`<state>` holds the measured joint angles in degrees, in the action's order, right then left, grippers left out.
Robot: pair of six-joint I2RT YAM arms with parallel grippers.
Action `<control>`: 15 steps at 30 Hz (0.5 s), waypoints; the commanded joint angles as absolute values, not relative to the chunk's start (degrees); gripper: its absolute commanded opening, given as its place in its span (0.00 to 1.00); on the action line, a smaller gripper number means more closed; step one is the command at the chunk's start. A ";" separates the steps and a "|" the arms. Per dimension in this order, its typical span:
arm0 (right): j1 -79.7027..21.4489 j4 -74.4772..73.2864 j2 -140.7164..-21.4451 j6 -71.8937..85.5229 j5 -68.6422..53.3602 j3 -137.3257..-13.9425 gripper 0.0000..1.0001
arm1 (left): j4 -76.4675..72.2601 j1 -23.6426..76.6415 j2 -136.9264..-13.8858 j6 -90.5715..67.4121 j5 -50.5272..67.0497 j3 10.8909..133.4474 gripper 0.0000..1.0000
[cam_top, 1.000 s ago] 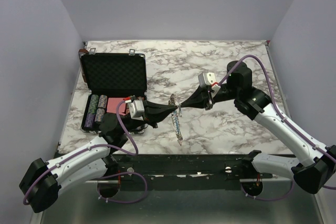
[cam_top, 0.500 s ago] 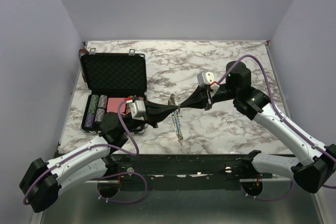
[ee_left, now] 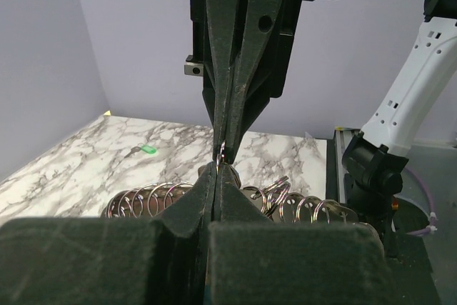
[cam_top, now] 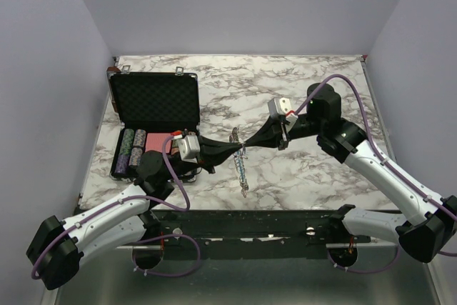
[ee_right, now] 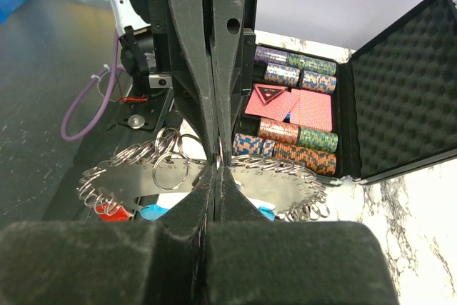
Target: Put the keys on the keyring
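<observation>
1. Two black two-finger grippers tip to tip above the middle of one white marble table (cam_top: 307,76) with grey veins: left gripper (ee_left: 216,171) reaching in from the left side, right gripper (ee_left: 223,139) from the right.
2. Both jaw pairs pressed fully together, with no gap visible in either wrist view.
3. One small silver ring (ee_left: 223,152) exactly where the four fingertips meet; impossible to tell which pair pinches it.
4. One keyring (cam_top: 241,168), a long flat grey metal plate with silver split rings along its edges and a light-blue section, held up at the fingertips above the table's middle. Passing under the meeting tips and running on toward the near edge.
5. Keys counted with certainty: two.
   - One tiny green key (ee_left: 148,149) with a plastic head, on bare marble well apart from the keyring.
   - One tiny red key (ee_right: 111,211), half hidden just beside the plate.
6. Two light-blue patches (ee_right: 153,212) under the right fingers; key or strap, cannot tell.
7. One black foam-lined case (cam_top: 153,101), open, by the left edge toward the rear-left corner. Inside, four rows of round striped poker chips (ee_right: 296,155) lying on their sides, and two red card packs (ee_right: 270,99) between the rows.
</observation>
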<state>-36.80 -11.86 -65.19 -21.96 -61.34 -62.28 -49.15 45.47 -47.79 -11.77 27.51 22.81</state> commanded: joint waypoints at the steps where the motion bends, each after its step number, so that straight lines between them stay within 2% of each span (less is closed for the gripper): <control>1: -37.97 -10.02 -65.65 -21.09 -63.19 -61.96 0.00 | -47.55 45.62 -48.08 -10.72 28.92 24.79 0.00; 15: -38.06 -12.21 -65.30 -23.29 -62.84 -62.31 0.00 | -44.04 45.70 -48.43 -11.34 27.07 26.19 0.00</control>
<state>-36.80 -12.64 -65.25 -22.57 -61.06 -62.28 -46.54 45.47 -47.79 -11.55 27.49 23.70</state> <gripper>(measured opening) 0.006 0.009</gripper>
